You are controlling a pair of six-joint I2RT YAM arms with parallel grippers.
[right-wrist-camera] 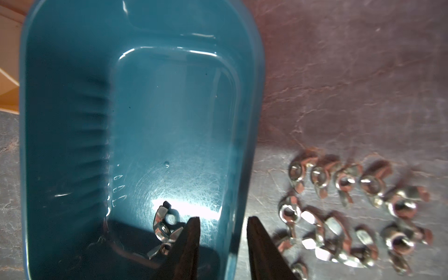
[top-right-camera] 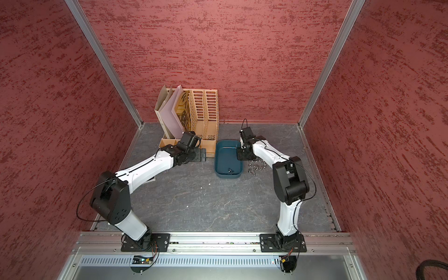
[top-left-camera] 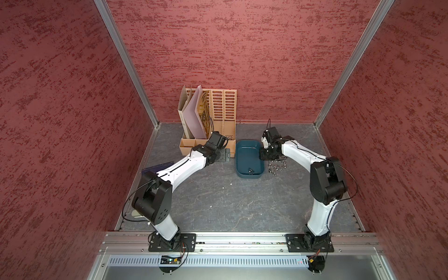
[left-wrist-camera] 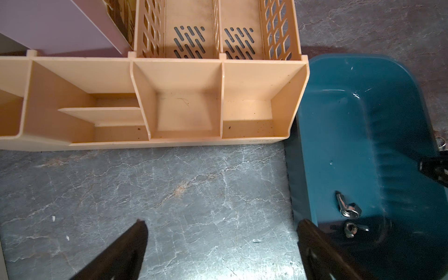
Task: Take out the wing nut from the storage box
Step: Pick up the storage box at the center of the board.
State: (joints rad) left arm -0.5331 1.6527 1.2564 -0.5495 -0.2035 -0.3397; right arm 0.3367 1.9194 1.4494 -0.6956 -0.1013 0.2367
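Wing nuts (right-wrist-camera: 162,229) (left-wrist-camera: 348,209) (top-left-camera: 250,171) (top-right-camera: 229,170), two silvery ones lying against each other, rest on the floor of the storage box (right-wrist-camera: 169,97) (left-wrist-camera: 363,121) (top-left-camera: 248,155) (top-right-camera: 226,155), at the end nearest the worktop's (top-left-camera: 218,198) near edge. The box sits toward the far edge, a little right of the middle, with its long sides running from far to near. Its far left corner is just beside the front tray of the beige file organiser (top-left-camera: 223,109) (top-right-camera: 204,109) (left-wrist-camera: 184,101). Whether the two touch cannot be told.

The right pincer (right-wrist-camera: 224,232) (top-left-camera: 266,156) (top-right-camera: 243,155) hangs over the box's long wall on the side of the worktop's right edge. One finger (right-wrist-camera: 191,242) is above the box floor, just beside the two nuts and hiding part of one. The other is above the worktop outside. Its jaws stand partly spread, with nothing pinched between them.

A cluster of wing nuts (right-wrist-camera: 351,213) (top-left-camera: 276,167) (top-right-camera: 257,167) lies on the worktop just outside that same wall.

The left pincer (left-wrist-camera: 221,223) (top-left-camera: 223,155) (top-right-camera: 200,155) is spread wide and empty over bare worktop in front of the organiser. One of its fingers is just beside the box's other long wall.
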